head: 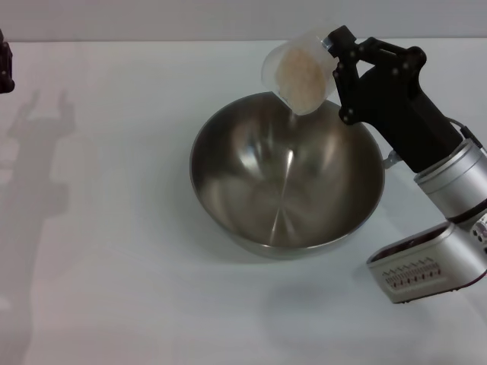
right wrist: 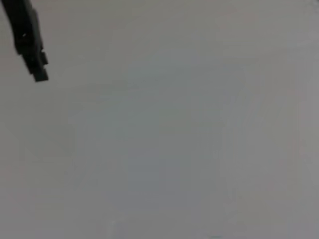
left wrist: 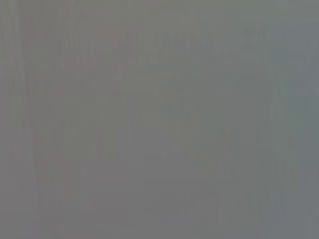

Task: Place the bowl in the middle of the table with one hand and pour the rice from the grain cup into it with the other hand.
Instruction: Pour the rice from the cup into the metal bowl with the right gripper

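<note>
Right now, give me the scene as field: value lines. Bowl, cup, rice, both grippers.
bowl: steel bowl upright near the middle of the table, no rice visible inside
cup: clear cup tipped on its side above the bowl's far rim, mouth facing the camera
rice: rice inside the tipped cup
right gripper: right gripper shut on the cup, over the bowl's far right rim
left gripper: left gripper at the far left edge of the head view, away from the bowl
</note>
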Available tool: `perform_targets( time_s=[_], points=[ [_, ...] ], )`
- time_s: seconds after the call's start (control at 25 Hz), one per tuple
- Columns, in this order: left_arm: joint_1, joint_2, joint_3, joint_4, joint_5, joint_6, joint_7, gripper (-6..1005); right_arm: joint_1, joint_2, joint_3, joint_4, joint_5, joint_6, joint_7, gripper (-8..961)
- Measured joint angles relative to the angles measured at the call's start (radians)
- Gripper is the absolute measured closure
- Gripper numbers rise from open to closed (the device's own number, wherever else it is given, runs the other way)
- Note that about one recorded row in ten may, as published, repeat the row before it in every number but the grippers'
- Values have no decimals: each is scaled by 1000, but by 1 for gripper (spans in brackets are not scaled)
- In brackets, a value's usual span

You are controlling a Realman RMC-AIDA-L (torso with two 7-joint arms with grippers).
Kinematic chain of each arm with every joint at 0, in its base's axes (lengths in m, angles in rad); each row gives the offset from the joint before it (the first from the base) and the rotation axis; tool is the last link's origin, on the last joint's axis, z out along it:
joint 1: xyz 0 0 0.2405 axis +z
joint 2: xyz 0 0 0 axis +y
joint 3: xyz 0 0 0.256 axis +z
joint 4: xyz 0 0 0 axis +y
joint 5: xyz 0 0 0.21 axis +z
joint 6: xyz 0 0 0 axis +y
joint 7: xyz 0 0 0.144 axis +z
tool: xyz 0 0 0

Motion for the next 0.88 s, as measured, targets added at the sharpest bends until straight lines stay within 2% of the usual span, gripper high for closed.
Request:
perform_targets(
  time_s=[0.32,0.88],
  points=[
    [0,0,0,-6,0,0,0,550,2,-1,0,8,-6,-22,-169,949],
    [0,0,0,-8,-2,4,0,550,-12,0,-9,23,-69,-43,-299,949]
  ],
)
